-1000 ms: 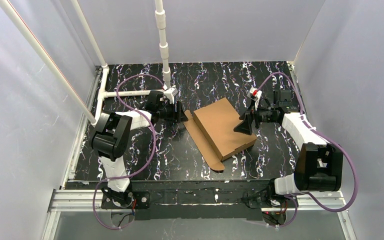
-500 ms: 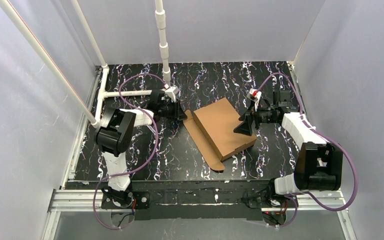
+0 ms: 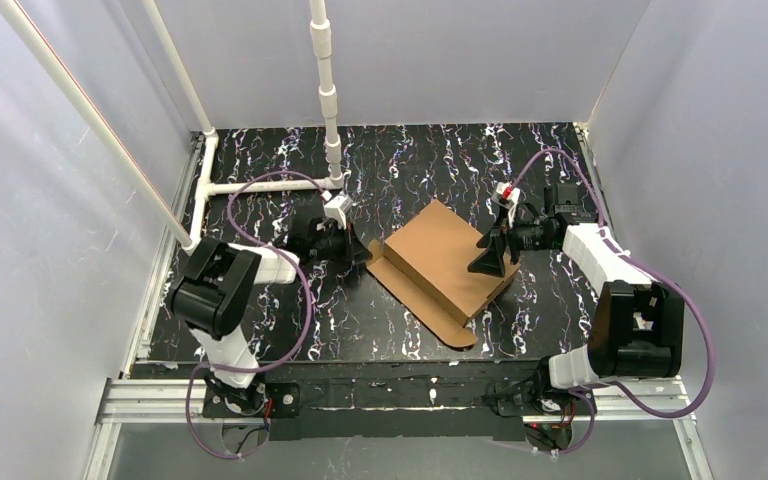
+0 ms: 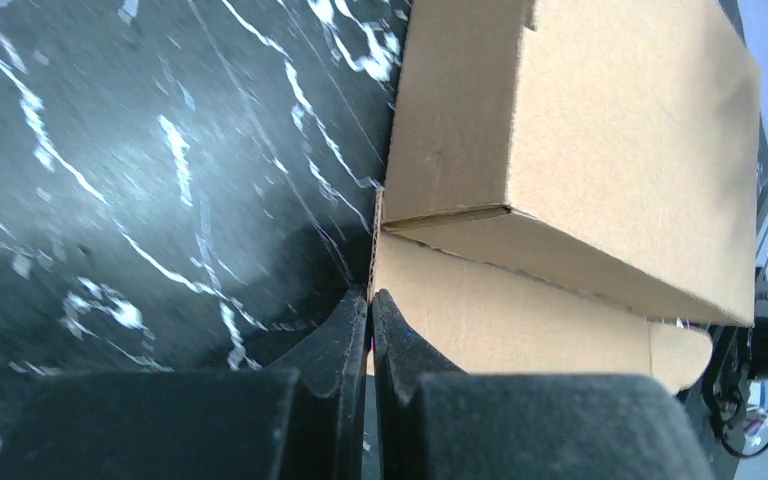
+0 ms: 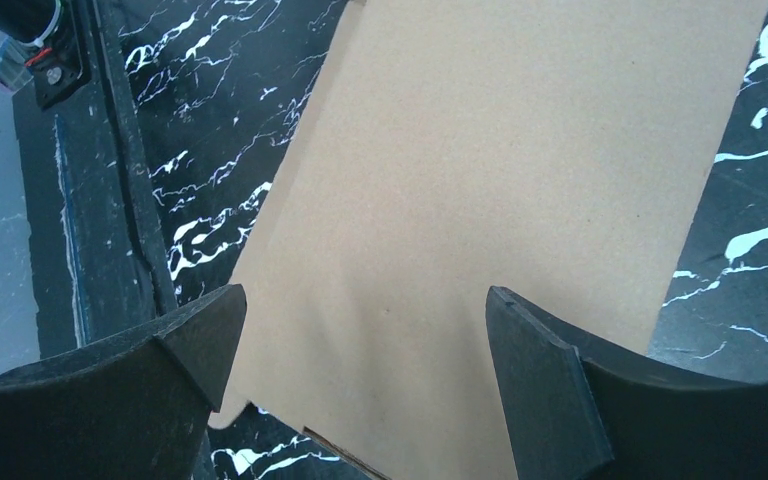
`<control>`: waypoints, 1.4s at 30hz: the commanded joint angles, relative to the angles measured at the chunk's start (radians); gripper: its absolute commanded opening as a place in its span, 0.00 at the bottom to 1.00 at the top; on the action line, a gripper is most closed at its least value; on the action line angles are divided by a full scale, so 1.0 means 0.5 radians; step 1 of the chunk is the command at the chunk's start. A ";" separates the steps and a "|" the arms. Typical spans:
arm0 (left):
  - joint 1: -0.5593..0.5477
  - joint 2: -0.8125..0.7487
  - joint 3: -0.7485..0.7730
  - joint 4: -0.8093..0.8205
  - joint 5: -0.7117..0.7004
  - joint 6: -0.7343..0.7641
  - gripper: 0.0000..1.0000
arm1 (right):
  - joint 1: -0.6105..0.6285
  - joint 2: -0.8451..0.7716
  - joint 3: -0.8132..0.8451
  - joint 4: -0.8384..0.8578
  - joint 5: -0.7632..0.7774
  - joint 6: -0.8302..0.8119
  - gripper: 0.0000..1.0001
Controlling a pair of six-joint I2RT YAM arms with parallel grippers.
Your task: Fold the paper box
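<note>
The paper box [image 3: 440, 250] lies at the middle of the table [image 3: 350, 330] with its lid panel down on the body. One flat flap [image 3: 428, 302] is spread on the surface along its near-left side. The left gripper [image 4: 370, 303] is closed to a slit on the corner edge of that flap. The thin cardboard runs straight between its fingertips, so the box begins at the tips and extends away to the right. This grip serves to pull the box round on the table. The right gripper [image 5: 365, 310] stands wide open directly over the top panel, near the right edge, and holds nothing. Contact with the panel cannot be determined. Its position suggests it steadies the box while the opposite side is worked.
</note>
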 commanded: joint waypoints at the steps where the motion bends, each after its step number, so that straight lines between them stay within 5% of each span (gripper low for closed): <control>1: -0.179 -0.325 -0.222 0.079 -0.290 -0.041 0.00 | 0.048 0.029 0.099 -0.185 0.000 -0.154 0.98; 13: -0.685 -0.781 -0.657 0.082 -1.134 -0.115 0.00 | 0.671 -0.005 0.348 -0.240 0.714 -0.147 0.98; 19: -0.755 -0.860 -0.702 0.113 -1.218 -0.104 0.00 | 1.074 -0.038 0.277 0.116 0.993 -0.117 0.98; 29: -0.861 -0.896 -0.759 0.159 -1.326 -0.075 0.00 | 1.364 -0.114 -0.042 0.877 1.344 0.133 0.89; 42: -0.972 -0.908 -0.803 0.262 -1.429 0.136 0.00 | 1.484 -0.133 -0.276 1.069 1.465 0.244 0.79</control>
